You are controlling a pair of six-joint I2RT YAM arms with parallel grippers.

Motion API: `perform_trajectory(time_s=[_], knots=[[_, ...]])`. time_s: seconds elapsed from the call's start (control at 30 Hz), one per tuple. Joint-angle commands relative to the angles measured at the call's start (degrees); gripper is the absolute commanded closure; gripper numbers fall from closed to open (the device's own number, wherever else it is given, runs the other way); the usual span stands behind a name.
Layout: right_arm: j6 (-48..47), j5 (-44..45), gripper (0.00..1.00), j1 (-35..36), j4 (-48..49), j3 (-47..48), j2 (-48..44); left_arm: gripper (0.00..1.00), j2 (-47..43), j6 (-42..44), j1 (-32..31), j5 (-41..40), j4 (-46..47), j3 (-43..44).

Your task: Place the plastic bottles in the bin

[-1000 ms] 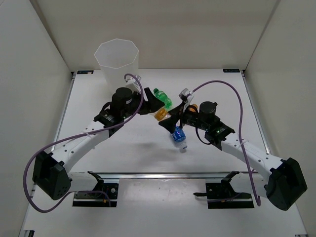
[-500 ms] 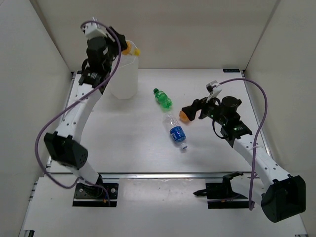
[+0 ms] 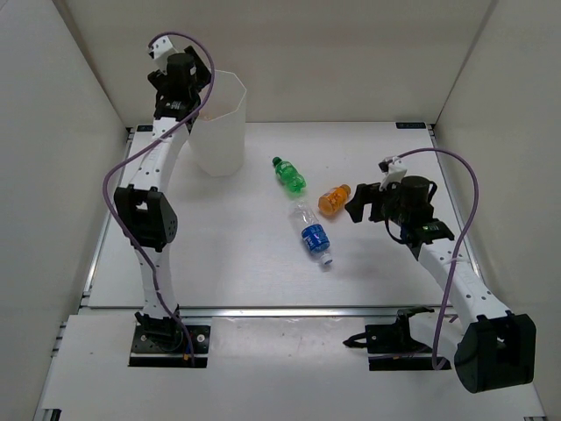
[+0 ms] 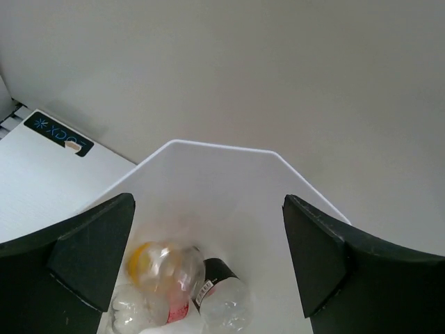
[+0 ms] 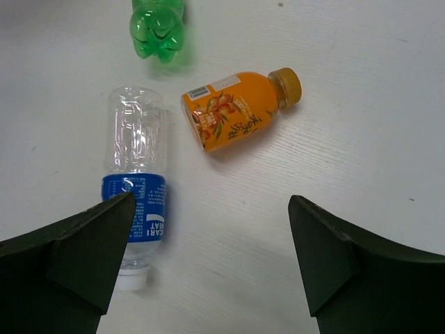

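Orange bottle (image 5: pixel 236 118) is lying on the table (image 3: pixel 219 254) just ahead of the right claw (image 5: pixel 208 257), whose fingers are standing spread with nothing between them. Beside it the blue-label bottle (image 5: pixel 137 202) is lying with its cap toward the claw, and the green bottle (image 5: pixel 158 28) is lying farther out. The left claw (image 4: pixel 208 243) is hanging spread and empty over the bin (image 4: pixel 222 149); a yellow-capped bottle (image 4: pixel 156 264) and another clear bottle (image 4: pixel 224 309) are lying at its bottom

Open bin (image 4: pixel 222 167) mouth below left pincer (image 4: pixel 208 203)
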Motion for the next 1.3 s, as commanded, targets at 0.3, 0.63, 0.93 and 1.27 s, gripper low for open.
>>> perform_trajectory(time_s=[0.3,0.63,0.93,1.27], knots=[[-2.6,1.0,0.10,8.6,-3.3,-1.5,-2.1,0.01,-19.9,3.1,-5.8,8.6,-3.7,-12.2],[1.4,7.5,0.10,8.9,-7.6,-8.1,-11.7,0.01,-36.7,-6.9,-27.7,20.8,-10.7,-44.8],[3.3,4.4,0.09,-1.7,-12.6,-11.8,-23.2,0.01,-26.6,-19.8,-36.6,20.5,-6.1,-52.3],[2.8,9.4,0.01,-2.4,-13.5,-14.1,-25.6,0.01,-18.2,-24.6,-41.7,19.6,-1.8,-54.2]])
